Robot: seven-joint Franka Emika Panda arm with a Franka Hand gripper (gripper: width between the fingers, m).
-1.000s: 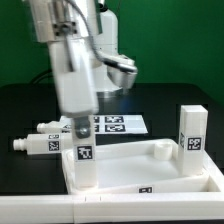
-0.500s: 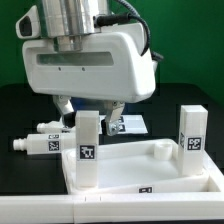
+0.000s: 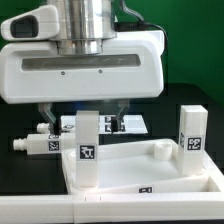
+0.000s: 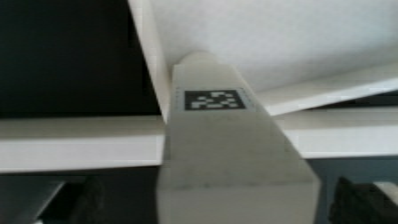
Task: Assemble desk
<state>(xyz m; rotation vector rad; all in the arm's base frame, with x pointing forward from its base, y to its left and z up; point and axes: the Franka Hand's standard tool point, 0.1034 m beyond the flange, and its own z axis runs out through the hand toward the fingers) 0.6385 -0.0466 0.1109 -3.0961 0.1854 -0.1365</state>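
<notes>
The white tray-like tabletop [image 3: 140, 186] lies at the front. One white tagged leg [image 3: 88, 150] stands upright in its corner at the exterior view's left. My gripper [image 3: 83, 127] hangs over this leg, open, with a finger [image 3: 118, 124] on each side of the leg's top and a gap between. In the wrist view the leg [image 4: 228, 150] with its tag fills the middle, and the dark fingers [image 4: 39, 200] stand apart from it at the edges. A second leg [image 3: 190, 131] stands upright at the tabletop's right.
Two more legs [image 3: 42, 144] lie on the black table to the exterior view's left of the tabletop. The marker board [image 3: 128, 124] lies behind the tabletop. The robot's white base stands further back.
The hand has turned about its upright axis and now shows its broad side. Its fingers, close on the leg's top one second ago, now stand apart from it. The leg has not moved.
</notes>
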